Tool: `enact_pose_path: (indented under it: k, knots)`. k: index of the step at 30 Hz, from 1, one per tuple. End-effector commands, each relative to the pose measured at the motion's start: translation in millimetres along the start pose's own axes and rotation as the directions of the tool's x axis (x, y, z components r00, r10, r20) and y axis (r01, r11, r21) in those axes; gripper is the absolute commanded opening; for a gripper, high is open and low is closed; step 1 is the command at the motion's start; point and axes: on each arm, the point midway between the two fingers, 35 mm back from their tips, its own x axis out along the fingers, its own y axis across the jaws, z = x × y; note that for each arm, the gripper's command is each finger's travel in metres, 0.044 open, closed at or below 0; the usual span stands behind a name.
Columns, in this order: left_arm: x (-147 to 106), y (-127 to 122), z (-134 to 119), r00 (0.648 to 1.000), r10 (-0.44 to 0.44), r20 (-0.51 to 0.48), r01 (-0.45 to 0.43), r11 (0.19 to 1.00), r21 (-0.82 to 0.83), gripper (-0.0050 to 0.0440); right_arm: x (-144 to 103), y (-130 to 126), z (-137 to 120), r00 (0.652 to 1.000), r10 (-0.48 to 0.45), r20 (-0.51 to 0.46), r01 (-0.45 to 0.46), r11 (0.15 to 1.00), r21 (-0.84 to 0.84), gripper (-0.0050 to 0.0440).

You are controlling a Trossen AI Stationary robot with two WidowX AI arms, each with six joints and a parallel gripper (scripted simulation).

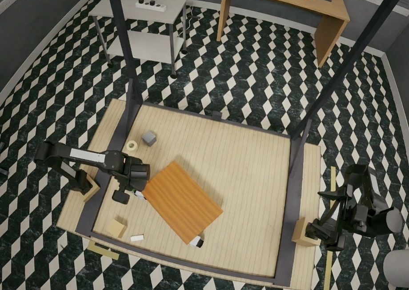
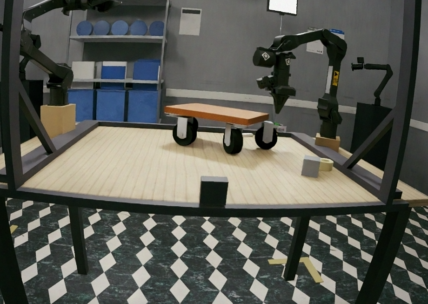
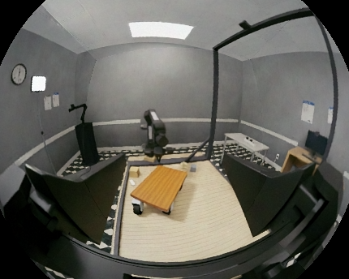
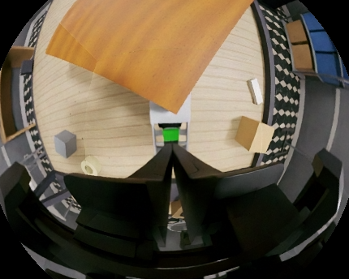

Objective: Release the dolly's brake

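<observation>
The dolly (image 1: 181, 201) has an orange wooden deck and stands on its black casters (image 2: 232, 141) on the slatted table. It also shows in the left wrist view (image 3: 158, 187). In the right wrist view the green end of the brake pedal (image 4: 173, 135) sticks out from under the deck's corner (image 4: 174, 105); no red end is in view. My right gripper (image 4: 171, 148) is shut on nothing and points straight down just above that green end; the exterior view shows it (image 2: 279, 104) a little above deck height. My left gripper (image 2: 105, 1) is open and empty, raised high off the table's far side.
A grey cube (image 1: 149, 138) and a tape roll (image 1: 132, 144) lie near the right arm's side. A wooden block (image 1: 116, 228) and a small white block (image 1: 137, 237) lie near the front corner. A black block (image 2: 214, 191) stands on the table rim. Dark frame posts stand at the corners.
</observation>
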Motion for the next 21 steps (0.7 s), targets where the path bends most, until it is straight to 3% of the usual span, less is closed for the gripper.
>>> enact_pose_path:
  k: [1,21]
  knots:
    - [-0.3,-1.0,0.9,1.0,-0.002,0.002,0.002,1.0,0.007,0.044,5.9,-0.1,0.2,1.0,0.003,0.0,-0.003,1.0,-0.003,-0.005]
    - [-0.3,-1.0,0.9,1.0,-0.002,0.002,0.002,1.0,0.007,0.044,23.5,-0.6,-1.5,1.0,0.001,-0.005,-0.001,1.0,-0.003,-0.005]
